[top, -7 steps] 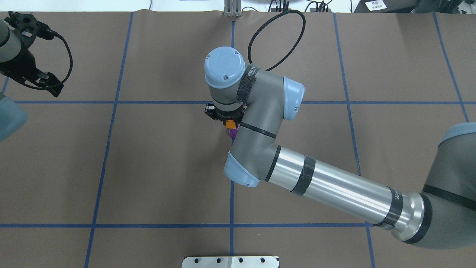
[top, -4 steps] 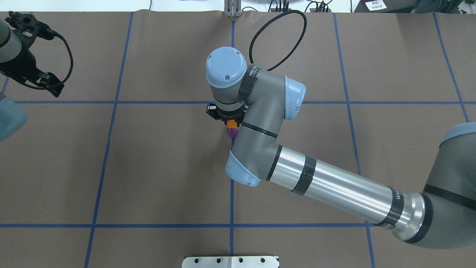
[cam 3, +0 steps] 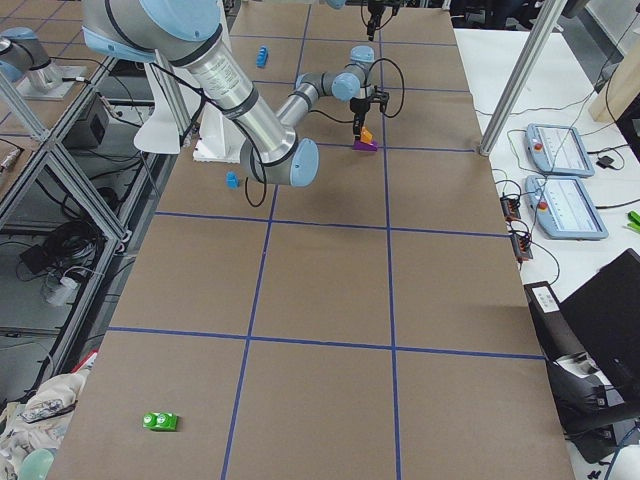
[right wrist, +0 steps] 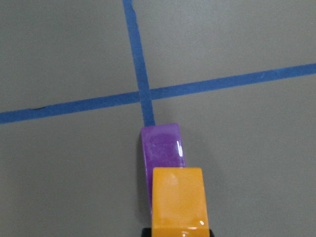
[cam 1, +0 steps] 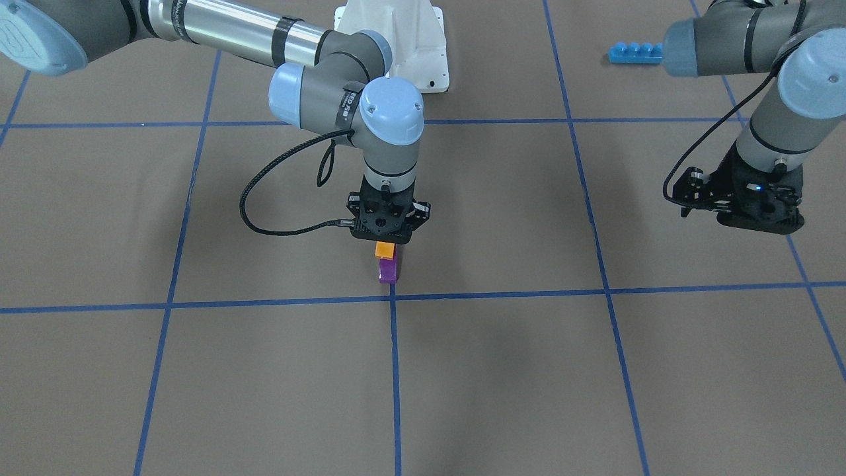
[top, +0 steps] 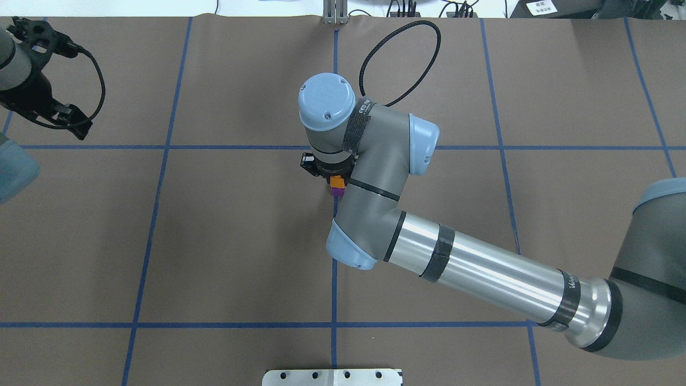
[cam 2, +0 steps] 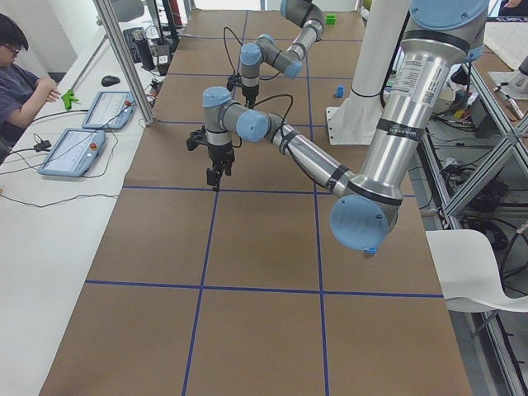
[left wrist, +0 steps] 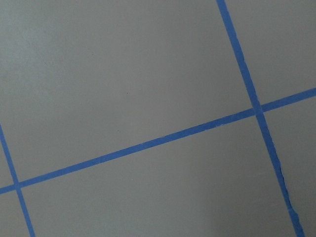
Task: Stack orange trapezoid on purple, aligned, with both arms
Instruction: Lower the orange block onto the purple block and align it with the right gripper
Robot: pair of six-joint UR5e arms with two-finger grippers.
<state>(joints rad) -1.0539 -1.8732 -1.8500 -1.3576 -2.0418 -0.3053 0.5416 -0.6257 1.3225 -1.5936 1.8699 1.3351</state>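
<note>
- Directly beneath the right gripper (cam 1: 386,246) are one orange trapezoid (cam 1: 384,250) and one purple brick (cam 1: 387,271), a single brick of each colour on the table (cam 1: 198,370).
- That gripper points straight down and is pinching the orange trapezoid at its sides; the brick's lower part shows below the gripper.
- The orange trapezoid sits over the purple brick, its bottom edge meeting the purple top in the front-facing view. Whether it is pressed fully home I cannot tell.
- Seen from the right wrist, both bricks have their long axes running the same way, straight ahead of the gripper, with orange in line with purple and the purple far end showing beyond it.
- From the right side view the purple slope falls toward the operators' side; the orange slope is too small to make out.
- Just ahead of the purple brick is a crossing of blue tape lines (right wrist: 143,94).
- The left gripper (cam 1: 743,211) hangs over bare table, well apart from the bricks; it is spread wide open.
- Well apart from both grippers lie one long blue four-stud brick (cam 1: 633,53), one small blue brick (cam 3: 231,180) and one green two-stud brick (cam 3: 160,421).
</note>
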